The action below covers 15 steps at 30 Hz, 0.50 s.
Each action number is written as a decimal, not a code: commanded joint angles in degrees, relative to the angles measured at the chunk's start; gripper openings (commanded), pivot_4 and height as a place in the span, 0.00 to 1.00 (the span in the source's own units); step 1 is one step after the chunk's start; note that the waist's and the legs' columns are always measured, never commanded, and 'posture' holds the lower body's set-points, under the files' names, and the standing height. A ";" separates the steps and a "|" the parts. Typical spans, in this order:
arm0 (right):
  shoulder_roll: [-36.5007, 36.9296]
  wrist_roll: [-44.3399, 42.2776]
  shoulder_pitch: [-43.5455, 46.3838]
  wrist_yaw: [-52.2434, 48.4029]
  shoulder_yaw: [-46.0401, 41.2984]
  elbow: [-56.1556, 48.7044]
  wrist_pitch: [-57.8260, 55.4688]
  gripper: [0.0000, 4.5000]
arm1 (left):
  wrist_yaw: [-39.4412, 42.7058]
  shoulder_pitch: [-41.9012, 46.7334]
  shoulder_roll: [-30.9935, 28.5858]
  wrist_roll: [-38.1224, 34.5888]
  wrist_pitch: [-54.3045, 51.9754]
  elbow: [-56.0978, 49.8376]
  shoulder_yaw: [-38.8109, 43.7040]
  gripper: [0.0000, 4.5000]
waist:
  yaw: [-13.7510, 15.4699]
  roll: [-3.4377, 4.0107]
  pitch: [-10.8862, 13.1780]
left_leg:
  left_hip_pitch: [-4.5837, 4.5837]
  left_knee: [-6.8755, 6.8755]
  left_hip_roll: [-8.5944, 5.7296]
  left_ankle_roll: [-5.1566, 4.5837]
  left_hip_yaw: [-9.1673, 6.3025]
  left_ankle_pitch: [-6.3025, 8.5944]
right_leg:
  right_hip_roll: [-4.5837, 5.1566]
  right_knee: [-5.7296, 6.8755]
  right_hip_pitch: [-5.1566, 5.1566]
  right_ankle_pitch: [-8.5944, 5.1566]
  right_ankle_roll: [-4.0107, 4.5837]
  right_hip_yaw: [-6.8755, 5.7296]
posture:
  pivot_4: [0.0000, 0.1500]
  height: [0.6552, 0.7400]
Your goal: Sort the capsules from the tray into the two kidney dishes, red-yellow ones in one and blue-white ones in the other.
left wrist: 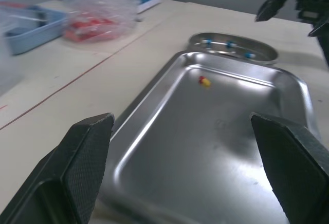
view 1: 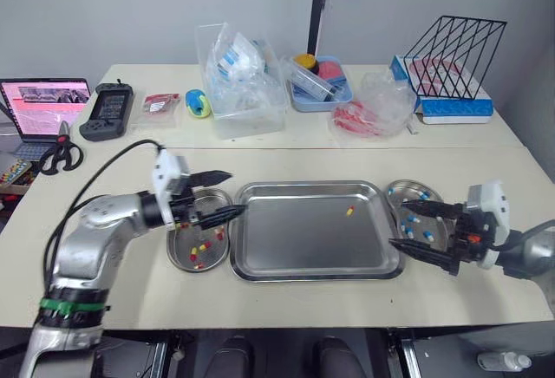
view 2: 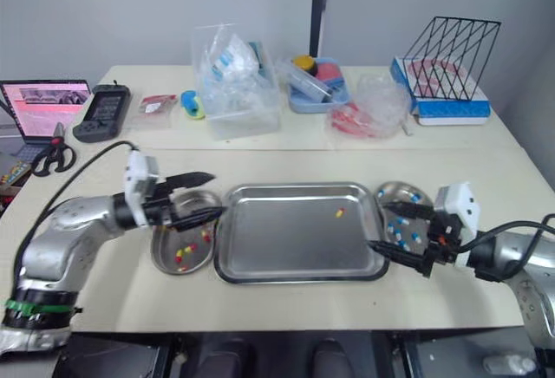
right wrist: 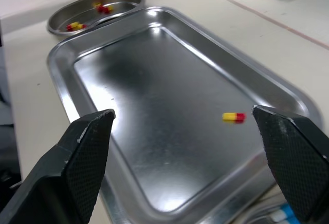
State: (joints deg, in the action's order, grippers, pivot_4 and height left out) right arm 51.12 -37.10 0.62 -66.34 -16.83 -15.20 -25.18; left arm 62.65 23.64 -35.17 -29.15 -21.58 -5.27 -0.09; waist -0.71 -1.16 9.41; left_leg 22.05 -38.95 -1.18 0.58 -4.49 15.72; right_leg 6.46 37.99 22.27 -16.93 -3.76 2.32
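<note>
A steel tray (view 1: 295,239) lies in the middle of the near table, with one red-yellow capsule (view 1: 349,211) at its back right. To its left is a kidney dish (view 1: 181,237) holding several red-yellow capsules (view 1: 203,247). To its right, a second kidney dish (view 1: 414,184) holds blue-white capsules (view 1: 422,195). My left gripper (view 1: 236,192) is open and empty, over the left dish's inner edge and pointing at the tray. My right gripper (view 1: 399,224) is also open and empty, hanging over the right dish beside the tray's right rim. The right wrist view has the capsule (right wrist: 234,116) between its fingers.
On the back table stand a clear plastic box (view 1: 238,83), a blue tray (view 1: 323,87), plastic bags (view 1: 373,109) and a black wire rack (view 1: 451,57). A laptop (view 1: 43,105), scissors (view 1: 59,154) and a handheld device (view 1: 108,111) lie at the far left.
</note>
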 commanded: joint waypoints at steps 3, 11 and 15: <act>-0.25 1.95 1.92 -0.72 1.88 1.16 2.06 1.00 | -2.37 6.77 8.51 7.42 1.67 4.12 -11.12 0.99 | 0.24 -0.02 0.01 | 0.02 -0.06 -0.03 0.00 0.01 0.00 | 0.01 -0.01 -0.02 0.00 0.00 -0.01 | 1.00 0.85; -1.75 3.18 1.95 0.14 2.38 2.00 2.95 1.00 | -10.66 14.10 21.72 17.01 -1.36 13.24 -21.00 0.99 | 0.36 -0.04 0.02 | 0.06 -0.13 -0.07 0.00 0.00 -0.01 | 0.01 0.01 -0.01 0.00 -0.01 0.00 | 1.00 0.85; -2.27 3.30 1.43 0.80 2.40 1.77 3.18 1.00 | -16.58 18.87 28.44 21.39 -2.96 20.55 -22.85 0.99 | 0.51 -0.07 0.03 | 0.08 -0.18 -0.10 0.00 -0.01 -0.01 | 0.01 0.00 -0.01 0.00 -0.02 0.00 | 1.00 0.85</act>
State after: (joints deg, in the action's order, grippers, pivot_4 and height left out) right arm 48.87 -33.84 1.91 -65.78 -13.60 -12.35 -22.85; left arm 48.14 40.67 -7.56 -9.20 -24.24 14.35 -22.62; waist -0.19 -1.23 9.44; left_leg 22.13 -39.14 -1.28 0.58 -4.49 15.72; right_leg 6.48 37.99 22.26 -16.93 -3.78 2.32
